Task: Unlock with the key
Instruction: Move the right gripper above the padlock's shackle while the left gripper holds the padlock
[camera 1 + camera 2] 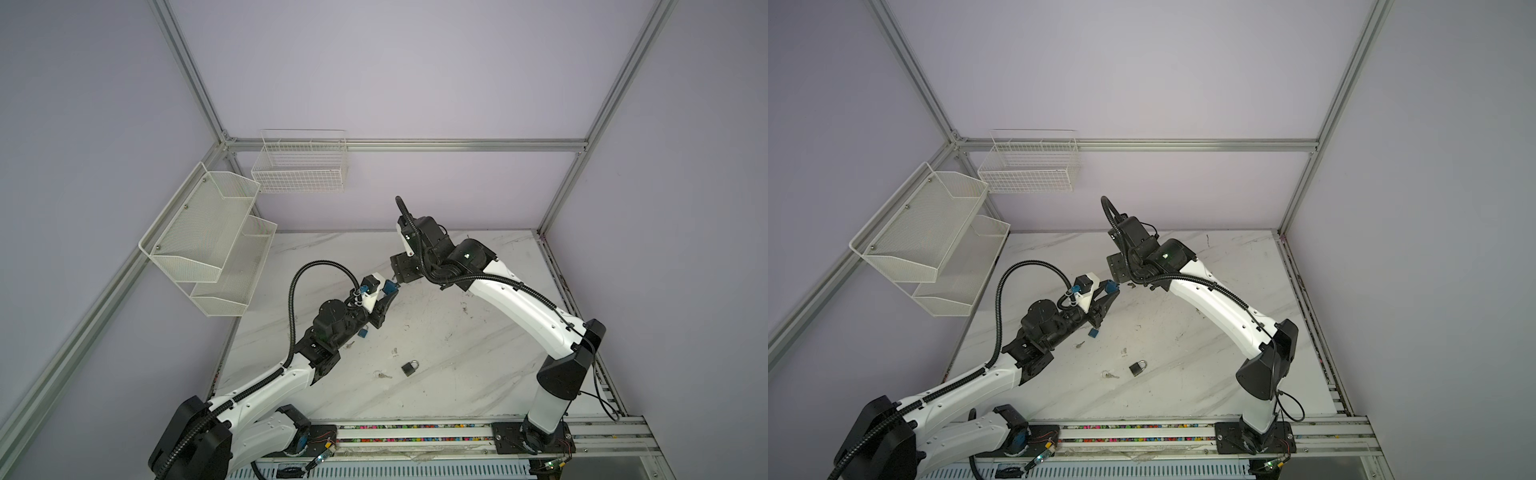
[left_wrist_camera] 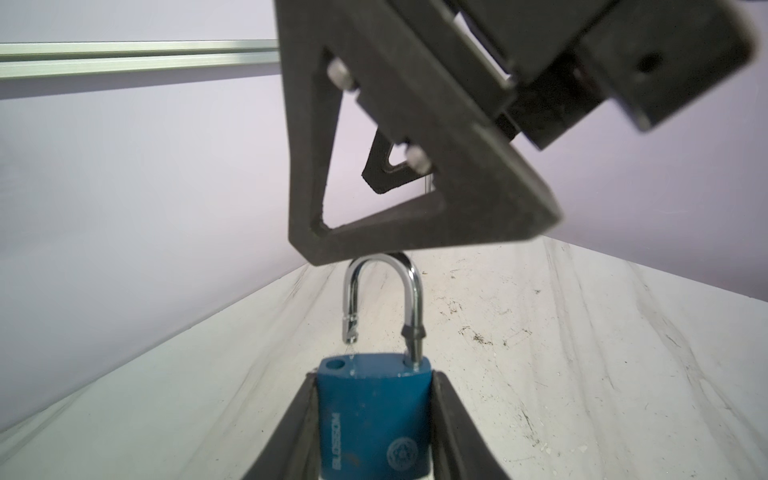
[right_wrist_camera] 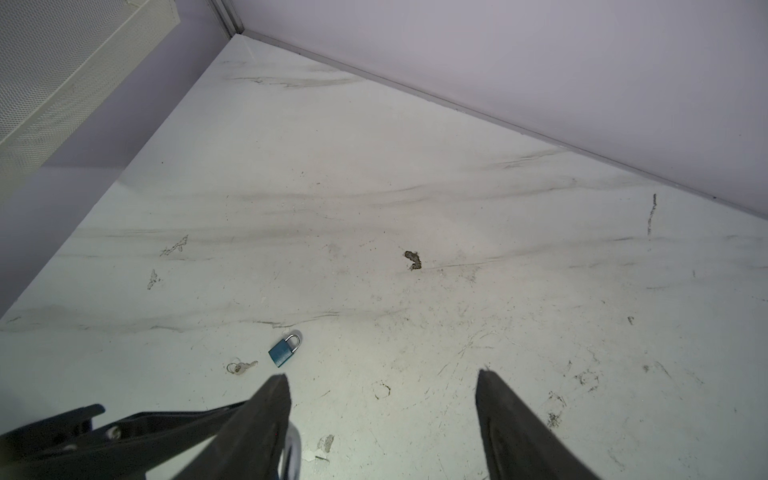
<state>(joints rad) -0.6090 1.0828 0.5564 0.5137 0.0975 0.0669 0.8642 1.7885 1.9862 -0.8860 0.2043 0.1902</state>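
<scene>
Beside the left arm: a loose key lies flat on the marble table, just beside a second blue padlock.
Left arm: the left gripper is partly closed, with both fingers clamped on the sides of the blue Blossom padlock.
Task's lock: the blue Blossom padlock is held upright off the table, near its middle.
Lock state: the shackle is sprung, with one leg clear of the body and the other seated.
Keyhole end: it is hidden between the fingers, so I cannot tell whether a key sits in it.
Right arm: the right gripper has its jaws wide apart and holds nothing. One of its fingers sits at the shackle's crown, touching or just above it.
Front of the table: a ringed key lies near a black padlock, well apart from both grippers.
Risk, relocking: a downward nudge from that finger would likely press the free leg back into the body.
Risk, slipping: a sideways catch on the shackle could twist the smooth body out of the clamp.
Risk, dropping: a fall onto the hard table could snap the lock shut.
</scene>
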